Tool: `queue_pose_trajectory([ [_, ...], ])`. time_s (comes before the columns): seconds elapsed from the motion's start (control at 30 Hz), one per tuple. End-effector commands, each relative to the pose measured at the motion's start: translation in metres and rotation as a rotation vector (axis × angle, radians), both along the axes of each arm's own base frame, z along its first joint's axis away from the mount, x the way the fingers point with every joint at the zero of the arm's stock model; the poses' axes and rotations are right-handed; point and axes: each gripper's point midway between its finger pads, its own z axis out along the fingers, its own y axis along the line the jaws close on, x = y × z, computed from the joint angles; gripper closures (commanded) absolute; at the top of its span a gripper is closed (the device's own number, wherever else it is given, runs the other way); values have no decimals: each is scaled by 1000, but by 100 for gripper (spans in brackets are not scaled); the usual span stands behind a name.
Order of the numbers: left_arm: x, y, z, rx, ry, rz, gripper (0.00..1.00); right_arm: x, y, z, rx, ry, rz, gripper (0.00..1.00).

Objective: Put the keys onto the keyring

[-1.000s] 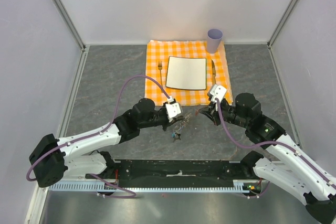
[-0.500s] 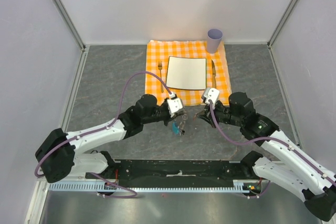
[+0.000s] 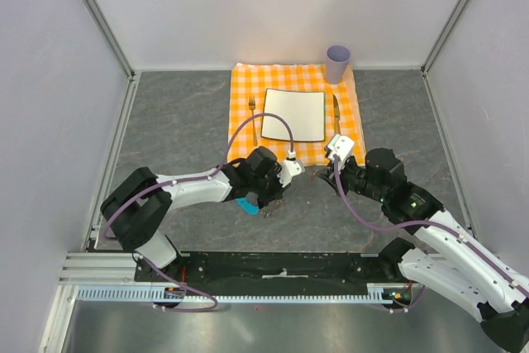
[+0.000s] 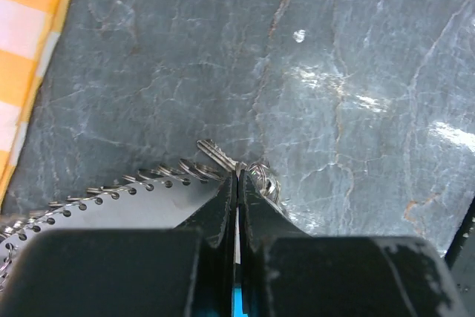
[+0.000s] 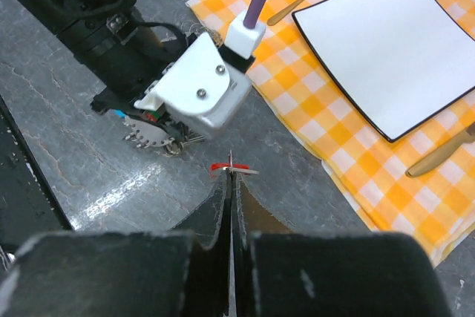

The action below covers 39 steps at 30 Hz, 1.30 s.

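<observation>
1. Left arm is the big change: compared with a second ago it's folded up tight, and its hand is now much lower, close to the table. The right arm has hardly shifted.
2. Both hands meet over the bare grey surface, near the front edge of the checkered cloth.
3. Left hand is pressed together on the keyring. Its flat plate, edged with small rings, reaches off to one side, with a small ring sticking out at the fingertips.
4. Right hand is pinching the red key at its very tips. The key is close to the keyring but looks apart from it.
5. My take: hold the keyring dead still and let only the key side creep in, aiming for that small ring. I can't make out the key's hole, so go slow. A key this tiny could easily twist in the pinch.
</observation>
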Motion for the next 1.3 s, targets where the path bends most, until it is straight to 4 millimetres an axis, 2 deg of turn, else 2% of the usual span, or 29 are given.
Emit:
queue_pose_trajectory([
  [0.0,-3,-17,12,-9,10,-53,98,7,0,9,29,-33,-33,100],
  [0.1,-1,-21,7,21,6,-76,98,7,1,7,26,-27,-28,100],
  [0.13,0,-21,-2,45,13,-77,98,7,1,7,27,-23,-29,100],
  [0.2,2,-26,-6,61,4,-87,98,6,1,6,25,-22,-27,100],
  [0.27,3,-25,-18,104,7,-80,98,7,0,5,23,-21,-34,100],
  [0.47,12,-25,-26,150,2,-40,92,8,0,4,19,-20,-41,100],
  [0.73,18,-23,-7,98,-51,32,81,8,-2,6,24,-27,-49,100],
  [1.03,13,-14,-4,85,-45,66,80,6,-1,6,29,-22,-40,100],
  [1.27,7,-17,-3,65,-25,48,79,6,0,5,29,-18,-39,100],
])
